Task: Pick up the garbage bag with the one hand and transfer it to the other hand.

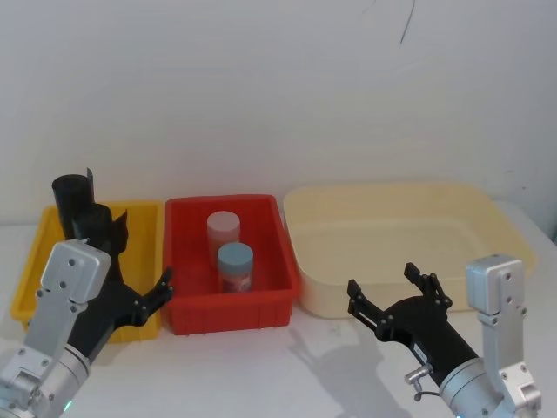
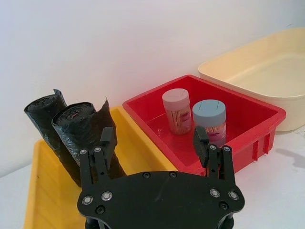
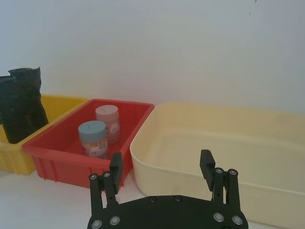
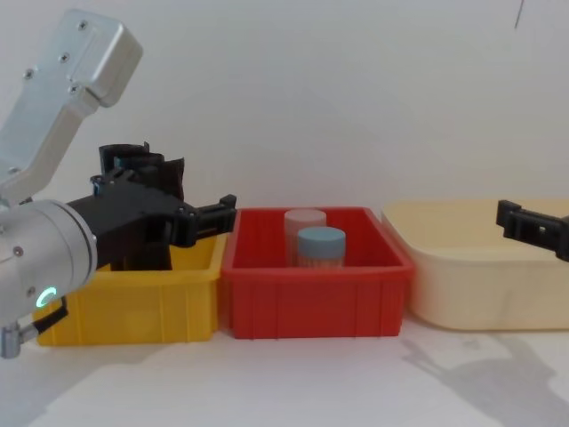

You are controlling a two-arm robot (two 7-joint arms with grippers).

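Two black crinkled rolls stand side by side at the back of the yellow bin [image 1: 26, 292]: the garbage bag [image 2: 76, 131] nearer my left gripper and a second roll [image 2: 43, 117] behind it. The rolls also show as the garbage bag [image 1: 77, 205] in the head view and the garbage bag [image 4: 142, 169] in the chest view. My left gripper [image 2: 152, 138] hovers open over the bin's front part, just short of the rolls, touching neither. My right gripper [image 1: 385, 283] hangs open in front of the cream tub, holding nothing.
A red bin [image 1: 231, 315] in the middle holds a pink-lidded jar [image 1: 223, 226] and a blue-lidded jar [image 1: 235, 263]. A large cream tub [image 1: 392, 193] stands at the right. The three containers line up along a white wall, with white tabletop in front.
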